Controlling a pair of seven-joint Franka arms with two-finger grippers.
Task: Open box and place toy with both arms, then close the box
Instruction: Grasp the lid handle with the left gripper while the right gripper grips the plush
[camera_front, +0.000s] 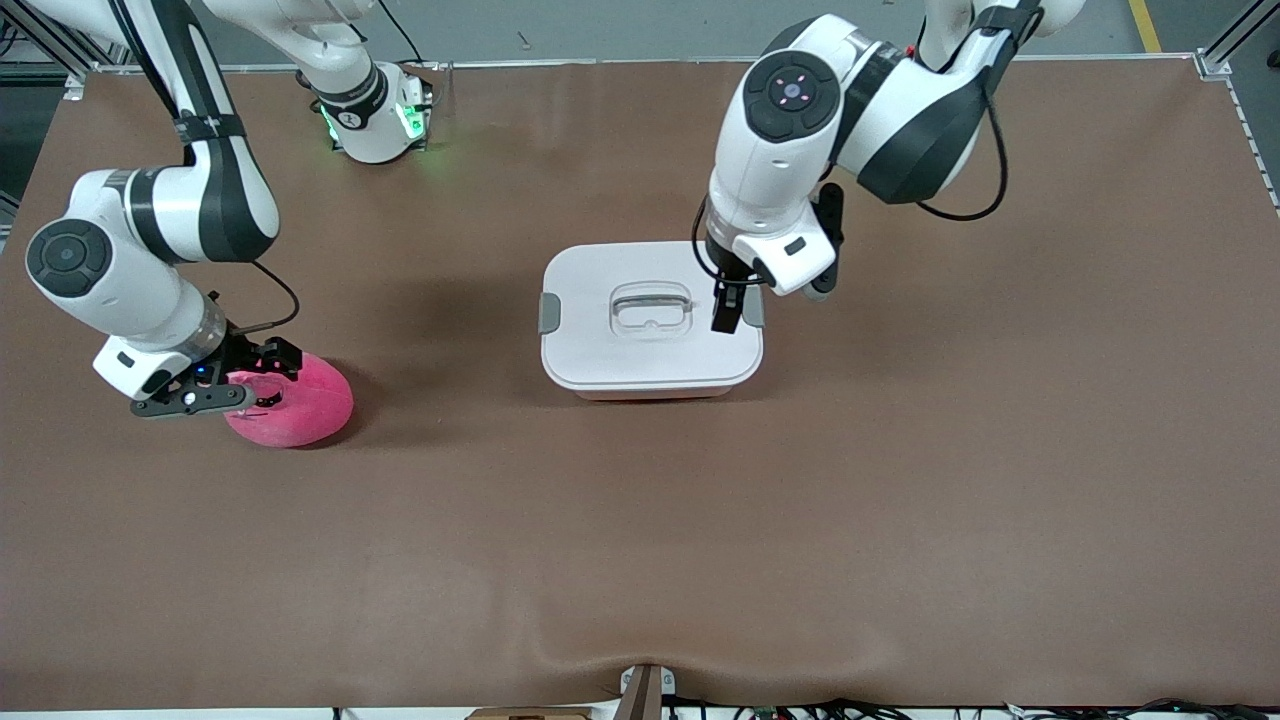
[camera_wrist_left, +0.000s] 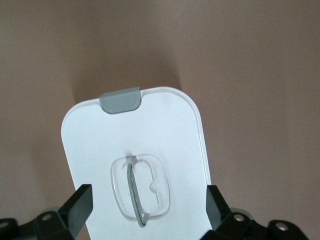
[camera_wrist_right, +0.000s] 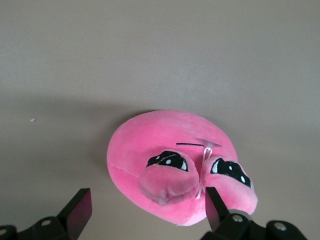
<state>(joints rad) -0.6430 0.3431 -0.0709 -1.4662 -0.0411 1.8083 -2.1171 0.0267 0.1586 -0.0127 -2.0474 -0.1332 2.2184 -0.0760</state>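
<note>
Partly hidden under the right gripper (camera_front: 262, 372): the pink toy (camera_front: 300, 405), lying on the brown table (camera_front: 640, 520) toward the right arm's end, fingers (camera_wrist_right: 77, 210) spread wide on either side of it, grasping nothing. Just under the left gripper (camera_front: 728, 305), jaws likewise released: the white box (camera_front: 650, 320), lid on, perhaps latched, near latch masked by the wrist. One grey latch (camera_wrist_left: 120, 100) plainly visible. Grey floor above the table's edge.

Table (camera_front: 640, 520): I see a brown mat surface. On it: box (camera_front: 650, 320), lid on, mid-table; toy (camera_front: 300, 405) toward right arm's end.
</note>
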